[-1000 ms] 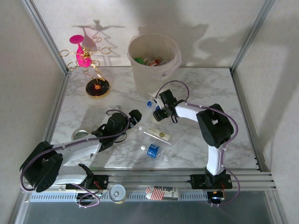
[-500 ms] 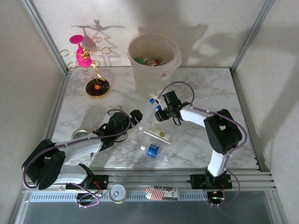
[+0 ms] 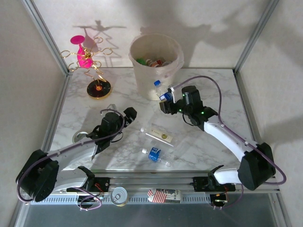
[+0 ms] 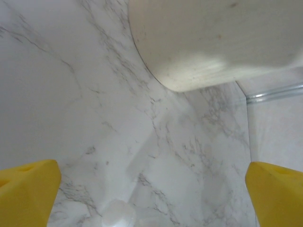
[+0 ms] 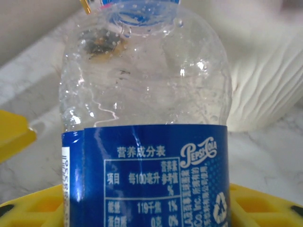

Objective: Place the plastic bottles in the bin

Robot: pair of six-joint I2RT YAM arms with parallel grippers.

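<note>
Currently I am carrying one clear blue-label bottle (image 5: 147, 142) toward the bin (image 3: 142, 78). My right gripper (image 3: 166, 100) is clamping it around the label, cap up. In the overhead frame it is sitting just above centre, in front of the bin's wall and below its rim; contact with the wall I cannot tell. My left gripper (image 3: 128, 112) is hanging wide open and empty, left of centre. A loose blue-label bottle (image 3: 154, 153) and a gold-label bottle (image 3: 160, 135) are lying lower centre. Next move, as I judge it: raising the held bottle above the rim, moving it over the mouth, then releasing.
</note>
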